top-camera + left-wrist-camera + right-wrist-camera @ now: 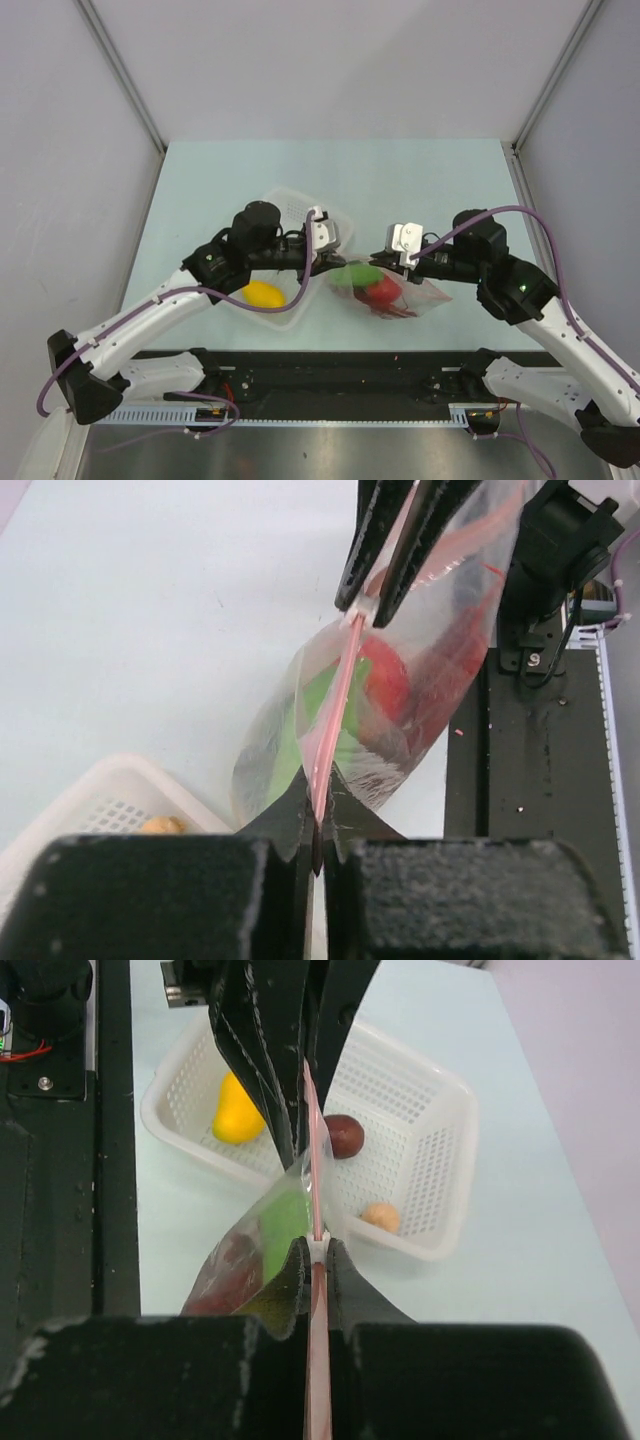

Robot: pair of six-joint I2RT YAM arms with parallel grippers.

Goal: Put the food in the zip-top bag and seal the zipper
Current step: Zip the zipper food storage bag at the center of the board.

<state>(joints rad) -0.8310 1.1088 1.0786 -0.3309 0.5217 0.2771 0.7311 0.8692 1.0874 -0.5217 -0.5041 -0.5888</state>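
The clear zip-top bag (420, 295) hangs between my two grippers above the table, with a green piece (360, 277) and red food (384, 292) inside. Its pink zipper (338, 695) is stretched taut between them. My left gripper (318, 818) is shut on one end of the zipper. My right gripper (318, 1256) is shut on the zipper at its white slider (318, 1248). The bag's contents also show in the right wrist view: green (282, 1222) and dark red (228, 1270). A yellow piece (235, 1112), a dark plum (344, 1136) and a beige mushroom (380, 1217) lie in the basket.
The white mesh basket (285, 205) stands left of the bag, under my left arm, with the yellow piece (263, 293) near its front. The black base rail (330, 370) runs along the near edge. Grey walls enclose the table.
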